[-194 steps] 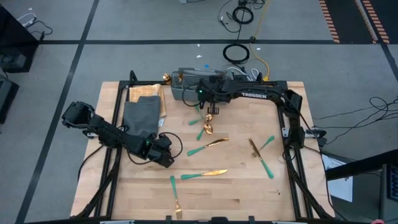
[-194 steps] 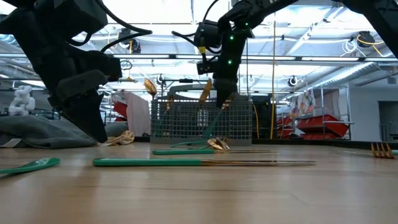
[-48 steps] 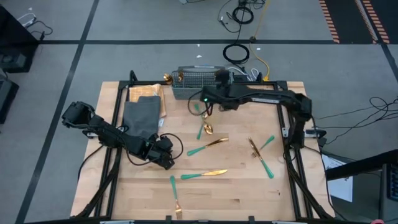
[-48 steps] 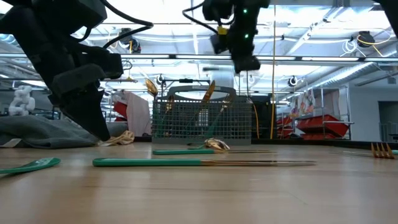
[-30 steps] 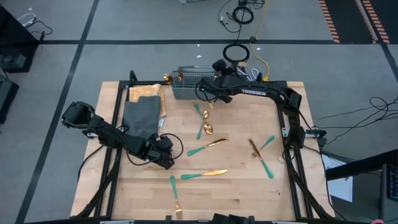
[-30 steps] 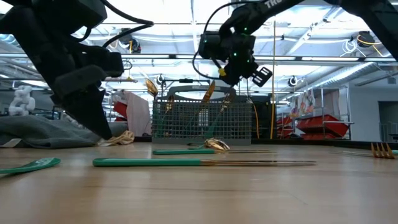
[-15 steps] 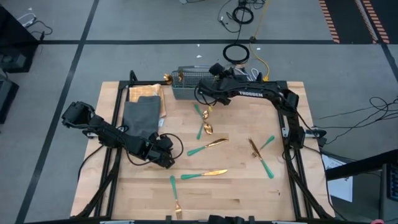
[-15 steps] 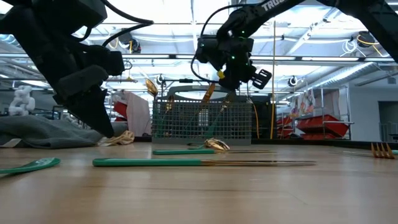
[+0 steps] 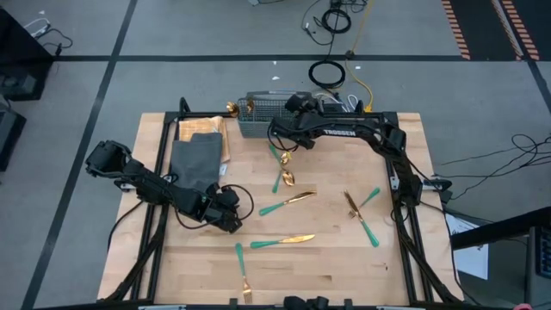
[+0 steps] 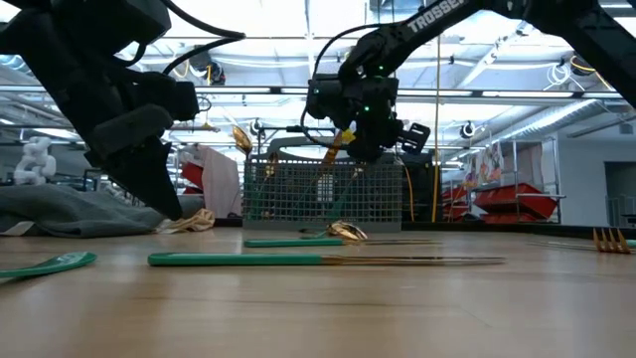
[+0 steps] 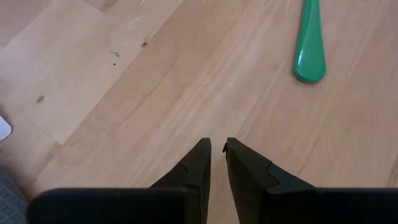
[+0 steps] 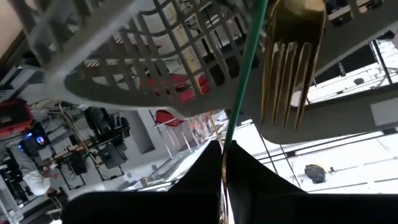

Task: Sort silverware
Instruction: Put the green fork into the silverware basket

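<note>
The silverware has gold heads and teal handles. Several pieces lie flat on the wooden table: spoons (image 9: 282,176), two knives (image 9: 288,201) (image 9: 284,241), a fork (image 9: 243,274) near the front edge, and more forks (image 9: 362,211) to the right. My right gripper (image 9: 290,107) hovers over the grey mesh basket (image 9: 263,116) at the far edge, shut on one teal-handled piece. A gold fork head (image 12: 291,62) stands in the basket beside it. My left gripper (image 9: 231,220) rests low over bare wood, slightly open, with a teal handle tip (image 11: 310,50) ahead of it. My right gripper pinches a slim teal handle (image 12: 239,93) between its two fingers. The handle runs on from the fingertips along the basket's mesh wall (image 12: 155,56). The piece is lifted clear of the table. Which kind of piece it is, the fingers hide.
A dark grey cloth (image 9: 195,159) lies on the table's left side by a tan sheet (image 9: 207,129). Black frame rails (image 9: 400,215) run along both sides. Bare wood shows between the knives and the front edge.
My right gripper has moved a little up and toward the far edge, carrying the teal-handled piece along. The pieces on the table have stayed put.
</note>
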